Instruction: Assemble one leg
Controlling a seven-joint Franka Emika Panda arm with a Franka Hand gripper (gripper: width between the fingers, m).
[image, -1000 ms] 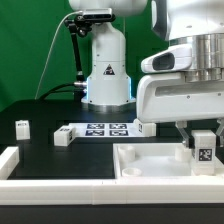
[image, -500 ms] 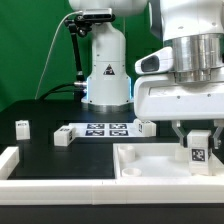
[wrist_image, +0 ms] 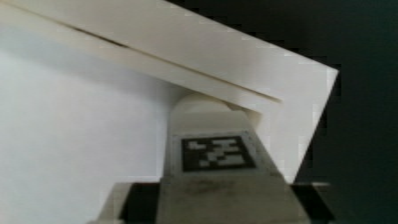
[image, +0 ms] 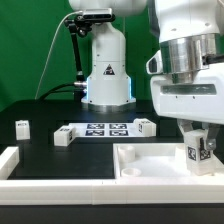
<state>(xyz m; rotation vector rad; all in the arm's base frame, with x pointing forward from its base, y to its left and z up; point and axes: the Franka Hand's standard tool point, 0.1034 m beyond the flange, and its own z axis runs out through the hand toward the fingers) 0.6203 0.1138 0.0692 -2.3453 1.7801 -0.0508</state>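
My gripper is shut on a leg, a small white block with a black-and-white tag. It holds the leg upright over the right part of the large white tray-like piece. In the wrist view the leg sits between the jaws, its far end against the tray's corner. Three more legs lie on the black table: one at the exterior view's left, one by the marker board's left end, one by its right end.
The marker board lies in the middle of the table. A white rail runs along the front and left edge. The robot's base stands behind the marker board.
The arm has turned. The leg stays in the gripper and is now slightly tilted over the tray's right part.
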